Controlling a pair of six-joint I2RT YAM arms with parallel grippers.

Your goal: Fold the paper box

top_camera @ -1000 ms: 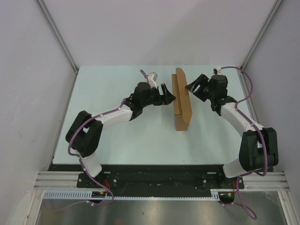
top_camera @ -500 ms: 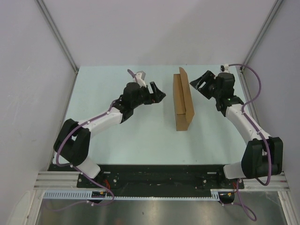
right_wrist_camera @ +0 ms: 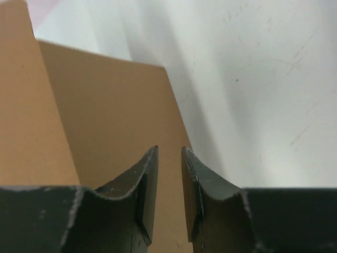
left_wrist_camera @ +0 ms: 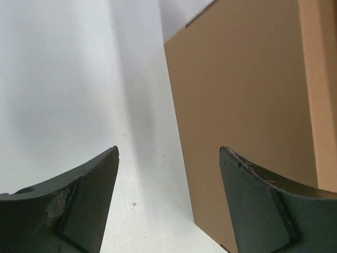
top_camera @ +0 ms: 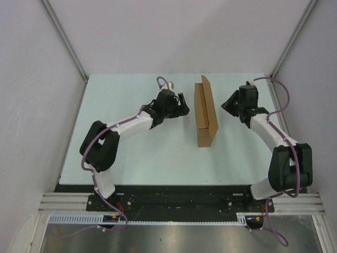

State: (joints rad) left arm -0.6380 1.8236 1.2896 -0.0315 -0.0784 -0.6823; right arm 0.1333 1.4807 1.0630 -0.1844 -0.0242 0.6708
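Table (top_camera: 158,153), paper box (top_camera: 203,113) lengthwise front-to-back

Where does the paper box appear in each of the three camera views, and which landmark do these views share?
Top external: the paper box sits at the picture's centre.
Left wrist: the box fills the right half.
Right wrist: the box fills the left half.
Shared landmark: the pale table, left of the box in the left wrist view, right of it in the right wrist view.
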